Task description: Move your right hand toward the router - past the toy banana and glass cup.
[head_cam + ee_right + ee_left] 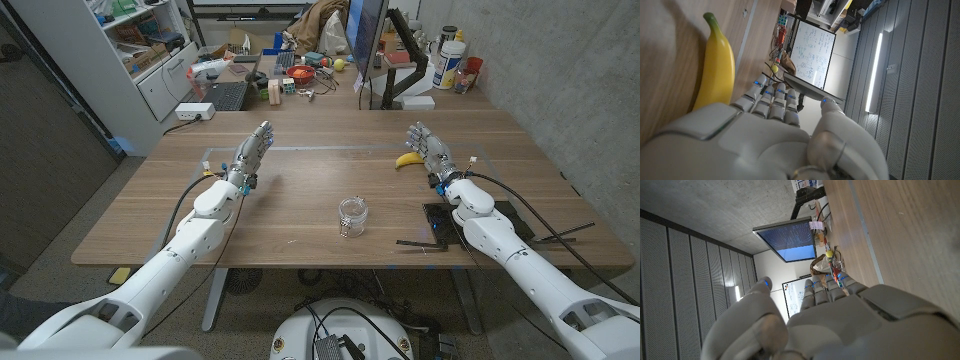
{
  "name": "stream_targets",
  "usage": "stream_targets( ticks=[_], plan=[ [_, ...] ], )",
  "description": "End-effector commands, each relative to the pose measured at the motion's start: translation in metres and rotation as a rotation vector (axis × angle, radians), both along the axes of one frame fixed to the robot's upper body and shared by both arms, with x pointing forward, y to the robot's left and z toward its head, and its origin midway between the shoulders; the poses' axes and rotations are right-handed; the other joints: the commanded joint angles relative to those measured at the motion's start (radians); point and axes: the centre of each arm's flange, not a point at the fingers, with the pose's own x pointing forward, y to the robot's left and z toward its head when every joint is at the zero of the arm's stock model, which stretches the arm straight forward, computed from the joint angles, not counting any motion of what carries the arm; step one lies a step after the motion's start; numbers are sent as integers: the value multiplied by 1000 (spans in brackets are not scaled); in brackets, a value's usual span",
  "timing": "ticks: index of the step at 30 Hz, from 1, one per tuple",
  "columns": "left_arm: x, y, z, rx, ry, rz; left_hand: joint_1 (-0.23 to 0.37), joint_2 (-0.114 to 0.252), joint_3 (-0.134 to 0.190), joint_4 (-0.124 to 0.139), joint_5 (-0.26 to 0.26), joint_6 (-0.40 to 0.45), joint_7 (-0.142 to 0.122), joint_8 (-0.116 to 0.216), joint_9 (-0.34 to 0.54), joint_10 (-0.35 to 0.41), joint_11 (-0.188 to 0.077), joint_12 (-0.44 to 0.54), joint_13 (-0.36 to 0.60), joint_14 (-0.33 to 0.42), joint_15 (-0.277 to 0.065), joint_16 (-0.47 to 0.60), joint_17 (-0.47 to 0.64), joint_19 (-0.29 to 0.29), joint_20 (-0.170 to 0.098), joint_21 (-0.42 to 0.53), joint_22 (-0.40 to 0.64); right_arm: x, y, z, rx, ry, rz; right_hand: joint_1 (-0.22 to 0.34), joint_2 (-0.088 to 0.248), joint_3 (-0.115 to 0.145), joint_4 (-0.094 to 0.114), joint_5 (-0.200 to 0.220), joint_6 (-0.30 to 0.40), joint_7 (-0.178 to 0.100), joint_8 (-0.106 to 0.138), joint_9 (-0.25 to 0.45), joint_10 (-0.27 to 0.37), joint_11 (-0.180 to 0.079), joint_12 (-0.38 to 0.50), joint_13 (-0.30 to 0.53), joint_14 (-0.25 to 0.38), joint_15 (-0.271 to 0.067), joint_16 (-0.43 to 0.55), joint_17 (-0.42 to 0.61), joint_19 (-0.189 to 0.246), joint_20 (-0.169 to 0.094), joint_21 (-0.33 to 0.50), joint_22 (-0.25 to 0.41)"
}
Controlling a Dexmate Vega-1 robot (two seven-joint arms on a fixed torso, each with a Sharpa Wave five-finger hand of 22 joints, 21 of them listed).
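A yellow toy banana (406, 159) lies on the wooden table (300, 190), right beside my right hand (432, 152). In the right wrist view the banana (717, 65) lies alongside the fingers of that hand (770, 135), which holds nothing. A clear glass cup (352, 216) stands upright near the table's middle front. The flat black router (440, 225) with thin antennas lies under my right forearm, nearer the front edge. My left hand (250, 155) is raised over the table's left half, fingers stretched out and empty; its palm (815, 320) shows in the left wrist view.
Along the far edge stand a monitor (366, 40), a keyboard (225, 95), a white power strip (195, 112), bottles (450, 62) and small clutter. A white shelf (130, 50) stands at the far left. A concrete wall runs along the right.
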Motion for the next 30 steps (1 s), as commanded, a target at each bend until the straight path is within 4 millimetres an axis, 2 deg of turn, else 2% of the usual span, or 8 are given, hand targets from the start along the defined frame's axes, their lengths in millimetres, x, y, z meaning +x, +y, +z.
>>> stream_targets(
  ticks=[1, 8, 20, 30],
  plan=[
    [0, -2, 1, 15, 12, -10, 12, 3, 6, -1, 3, 8, -3, 2, 2, 2, -1, 3, 1, 3, 1, 3, 3, 8, 6, 6, 2, -2, 1, 2, 4, -1, -7, 9, -1, 7, -1, 7, 8, -1, 3, 3, 9, 0, 5, 3, 7, 0, 4, 4, 10, -1, 5, 5],
    [0, -2, 2, 18, 11, -12, 13, 4, 6, -2, 2, 7, -5, 0, 2, 1, -1, 1, 1, -2, -1, 0, 3, 7, 8, 5, 2, -2, 2, 5, -10, -15, -6, 14, 10, 13, -3, 8, 10, -8, 3, 4, 9, -2, 4, 2, 7, -1, 4, 4, 10, -2, 1, 5],
    [3, 2, 1, 9, 22, -10, 14, 6, 6, -3, 0, 6, -5, -3, 2, -9, 2, -3, 1, -9, 2, -3, 3, 2, 12, 2, 2, -10, 1, 16, -64, -87, -42, 7, 1, 6, -4, 6, 13, -15, 3, 4, 15, -5, 5, 2, 12, -7, 5, 5, 14, 0, -4, 5],
    [5, 3, 1, 15, 28, -12, 15, 7, 5, -4, -1, 5, -6, -4, 2, -13, 4, -5, 1, -12, 3, -3, 3, 0, 15, 1, 2, -12, -3, 14, -99, -130, -91, 5, -4, 3, -6, 6, 17, -24, 4, 4, 30, -16, 10, 2, 24, -20, 7, 5, 23, -3, -9, 5]
  ],
)
